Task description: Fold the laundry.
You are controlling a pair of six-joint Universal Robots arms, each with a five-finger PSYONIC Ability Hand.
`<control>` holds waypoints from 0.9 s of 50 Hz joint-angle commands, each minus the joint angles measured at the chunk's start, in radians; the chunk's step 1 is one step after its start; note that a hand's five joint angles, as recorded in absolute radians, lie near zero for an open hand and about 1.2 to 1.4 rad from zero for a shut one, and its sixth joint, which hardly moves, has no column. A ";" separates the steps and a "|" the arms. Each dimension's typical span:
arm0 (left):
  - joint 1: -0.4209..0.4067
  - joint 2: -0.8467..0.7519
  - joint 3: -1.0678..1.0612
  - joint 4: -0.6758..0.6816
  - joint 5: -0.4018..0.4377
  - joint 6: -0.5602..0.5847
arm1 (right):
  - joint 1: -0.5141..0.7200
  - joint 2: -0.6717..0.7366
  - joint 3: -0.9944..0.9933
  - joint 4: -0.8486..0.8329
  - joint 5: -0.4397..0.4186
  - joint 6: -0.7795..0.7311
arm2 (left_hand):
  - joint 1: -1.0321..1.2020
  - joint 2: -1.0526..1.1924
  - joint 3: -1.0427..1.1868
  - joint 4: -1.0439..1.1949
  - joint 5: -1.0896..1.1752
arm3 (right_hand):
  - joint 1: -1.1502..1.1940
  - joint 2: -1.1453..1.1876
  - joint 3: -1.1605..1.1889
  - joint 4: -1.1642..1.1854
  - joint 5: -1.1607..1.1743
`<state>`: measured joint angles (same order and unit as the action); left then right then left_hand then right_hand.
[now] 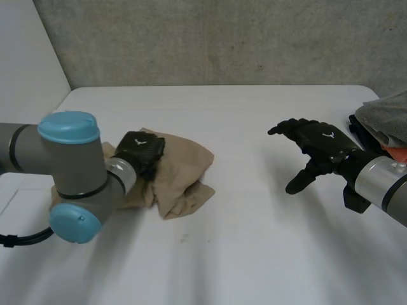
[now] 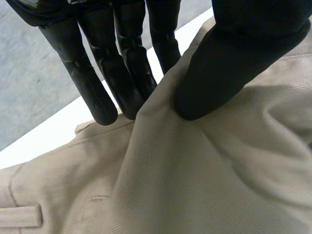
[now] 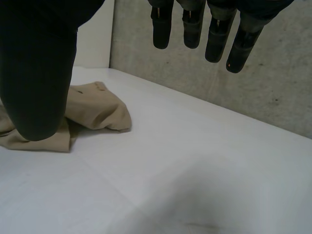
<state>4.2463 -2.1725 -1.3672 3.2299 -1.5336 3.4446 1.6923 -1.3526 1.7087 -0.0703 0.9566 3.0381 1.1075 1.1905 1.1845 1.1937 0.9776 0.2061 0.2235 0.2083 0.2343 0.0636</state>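
Note:
A crumpled beige garment (image 1: 184, 171) lies on the left half of the white table (image 1: 241, 248). My left hand (image 1: 141, 151) rests on its middle, toward the far side. In the left wrist view the thumb (image 2: 229, 58) and the fingers (image 2: 122, 73) pinch a raised fold of the beige cloth (image 2: 195, 170) between them; a belt loop and a buttonhole show lower on the cloth. My right hand (image 1: 321, 146) hovers over the table's right side, fingers spread and holding nothing. Past that hand's thumb (image 3: 36, 73), the right wrist view shows the garment (image 3: 92, 107) lying well away.
A pile of other laundry sits at the table's right edge, with grey cloth (image 1: 385, 114) on top and something orange (image 1: 395, 151) under it. A grey wall runs behind the table's far edge.

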 commanded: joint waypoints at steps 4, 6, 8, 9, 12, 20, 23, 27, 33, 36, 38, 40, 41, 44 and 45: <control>-0.186 0.123 -0.012 -0.002 0.010 -0.080 | -0.040 -0.025 -0.026 -0.003 0.091 -0.024 | 0.289 0.206 0.212 0.203 0.244 | -0.032 -0.049 -0.034 -0.060 -0.064; -0.247 0.137 -0.015 -0.001 0.024 -0.148 | -0.055 -0.036 -0.035 -0.002 0.132 -0.047 | 0.289 0.206 0.212 0.203 0.244 | -0.032 -0.049 -0.034 -0.060 -0.064; -0.285 0.138 -0.018 0.001 0.035 -0.194 | -0.059 -0.037 -0.041 -0.002 0.154 -0.061 | 0.289 0.206 0.212 0.203 0.244 | -0.032 -0.049 -0.034 -0.060 -0.064; -0.304 0.138 -0.018 -0.001 0.041 -0.217 | -0.059 -0.037 -0.049 -0.002 0.172 -0.071 | 0.289 0.206 0.212 0.203 0.244 | -0.032 -0.049 -0.034 -0.060 -0.064; -0.368 0.132 -0.020 -0.002 0.056 -0.300 | -0.057 -0.036 -0.055 0.000 0.180 -0.079 | 0.289 0.206 0.212 0.203 0.244 | -0.032 -0.049 -0.034 -0.060 -0.064; -0.375 0.137 -0.035 -0.002 0.035 -0.329 | -0.043 -0.031 -0.055 -0.002 0.172 -0.102 | -0.706 -0.789 -0.783 -0.792 -0.751 | -0.032 -0.049 -0.034 -0.060 -0.064; -0.309 0.169 -0.046 -0.007 -0.008 -0.328 | -0.043 -0.028 -0.055 0.001 0.172 -0.128 | -0.847 -0.930 -0.924 -0.933 -0.892 | -0.032 -0.049 -0.034 -0.060 -0.064; -0.218 0.243 -0.090 -0.016 -0.071 -0.324 | -0.037 -0.028 -0.052 0.009 0.172 -0.171 | -0.841 -0.924 -0.918 -0.927 -0.886 | -0.032 -0.049 -0.034 -0.060 -0.064; -0.141 0.371 -0.206 -0.030 -0.082 -0.321 | 0.052 -0.039 -0.047 0.035 0.166 -0.266 | -0.829 -0.912 -0.906 -0.916 -0.874 | -0.032 -0.049 -0.034 -0.060 -0.064; -0.118 0.407 -0.260 -0.059 -0.082 -0.317 | 0.093 -0.036 -0.047 0.046 0.178 -0.332 | -0.794 -0.877 -0.871 -0.880 -0.839 | -0.032 -0.049 -0.034 -0.060 -0.064; -0.106 0.441 -0.311 -0.107 -0.080 -0.306 | 0.104 -0.034 -0.046 0.049 0.182 -0.361 | -0.768 -0.851 -0.845 -0.854 -0.812 | -0.032 -0.049 -0.034 -0.060 -0.064; -0.105 0.456 -0.340 -0.140 -0.080 -0.292 | 0.112 -0.034 -0.043 0.049 0.185 -0.387 | -0.762 -0.845 -0.839 -0.848 -0.807 | -0.032 -0.049 -0.034 -0.060 -0.064; -0.105 0.465 -0.367 -0.180 -0.080 -0.282 | 0.115 -0.033 -0.041 0.049 0.186 -0.404 | -0.756 -0.839 -0.833 -0.842 -0.801 | -0.032 -0.049 -0.034 -0.060 -0.064; -0.103 0.471 -0.409 -0.235 -0.079 -0.262 | 0.122 -0.028 -0.040 0.047 0.188 -0.410 | -0.741 -0.824 -0.818 -0.828 -0.786 | -0.032 -0.049 -0.034 -0.060 -0.064; -0.101 0.471 -0.420 -0.246 -0.079 -0.259 | 0.124 -0.028 -0.040 0.047 0.188 -0.410 | -0.730 -0.813 -0.807 -0.816 -0.774 | -0.032 -0.049 -0.034 -0.060 -0.064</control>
<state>4.1408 -1.7243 -1.6976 3.0948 -1.6165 3.1509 1.7976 -1.3863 1.6658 -0.0229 1.1382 2.6648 0.2833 0.2884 0.2765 0.2771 0.1155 0.2061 0.2235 0.2083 0.2342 0.0635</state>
